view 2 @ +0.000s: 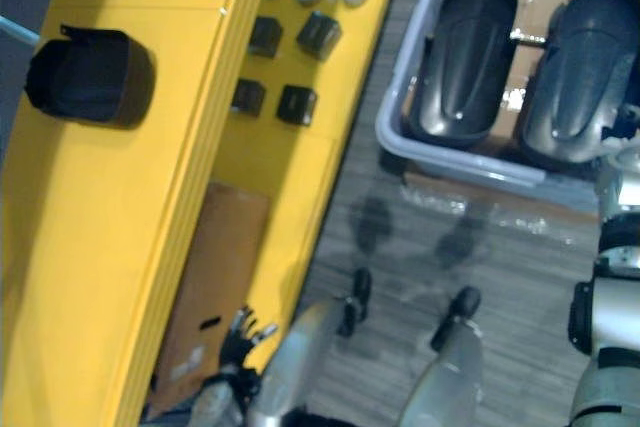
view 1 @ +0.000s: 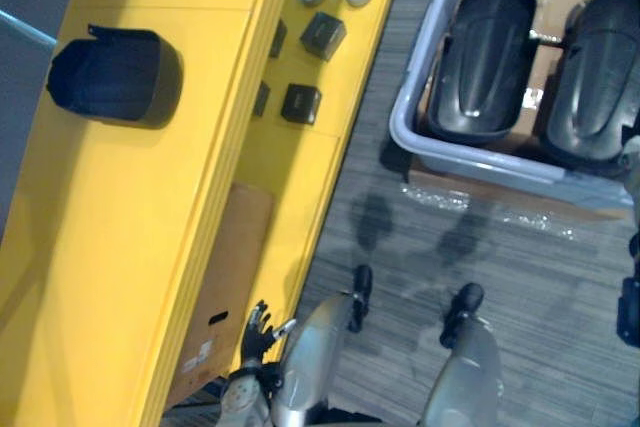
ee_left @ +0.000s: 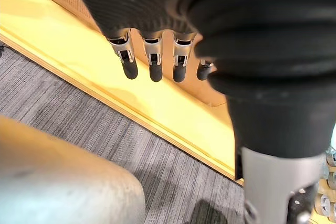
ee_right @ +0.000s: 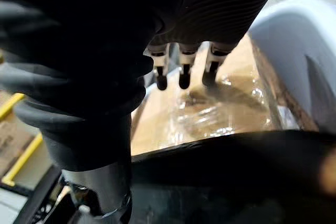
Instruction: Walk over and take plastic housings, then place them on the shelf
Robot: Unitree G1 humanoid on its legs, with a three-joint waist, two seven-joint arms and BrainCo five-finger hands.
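Floor: grey carpet with fine ribbed stripes [view 1: 500, 267], covering the open ground on the right.

The left side is taken by a long yellow shelf unit [view 1: 120, 227] of smooth painted board, running diagonally away. Its broad top board overhangs a lower yellow board [view 1: 315, 162], which sits low, its long edge just beside the carpet.

A brown cardboard box stands on the lower board, partly tucked under the top.

Light is even, with a soft sheen on the yellow top.

Past the unit's far-left edge is a dark grey-blue surface [view 1: 25, 117]; wall or floor, cannot tell. A thin pale-blue bar [view 1: 22, 27] crosses it.
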